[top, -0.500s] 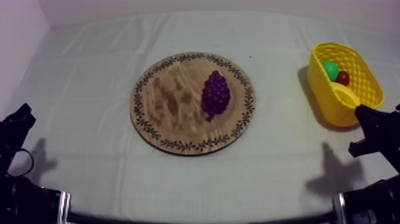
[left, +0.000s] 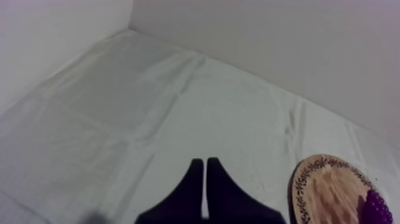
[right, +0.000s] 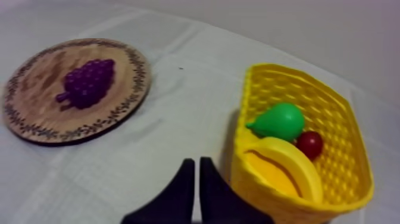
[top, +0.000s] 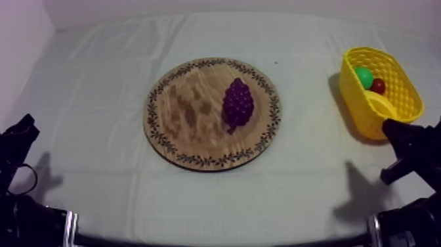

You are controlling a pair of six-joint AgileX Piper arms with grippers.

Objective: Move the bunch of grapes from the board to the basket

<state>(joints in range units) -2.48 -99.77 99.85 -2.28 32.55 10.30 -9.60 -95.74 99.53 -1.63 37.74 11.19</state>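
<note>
Lying on the round wooden board [top: 187,121], the bunch of grapes [top: 237,105] rests on the board's right half as the top view shows it, and its short stem points toward the near rim. The board is in the middle of the table, on the grey-white cloth [top: 295,184]. The yellow basket [top: 348,92] stands at the right side of the table, well apart from the board. Inside the basket there are 3 toy fruits: a green pear [top: 363,77], a small red fruit [top: 378,85] just beside the pear, and a banana [top: 380,105] at the near end.

The left gripper [left: 205,162] has its 2 black fingers pressed together into a narrow wedge, with nothing between them. It is above bare cloth, and the board's patterned rim is off to its right. In the top view this gripper sits low at the left side of the table, well apart from the board.

The right gripper [right: 197,162] also has its 2 fingers pressed together, and it holds nothing. It is over the cloth just beside the near end of the basket, next to the banana, and the board with the grapes is farther ahead on the other side.
</note>
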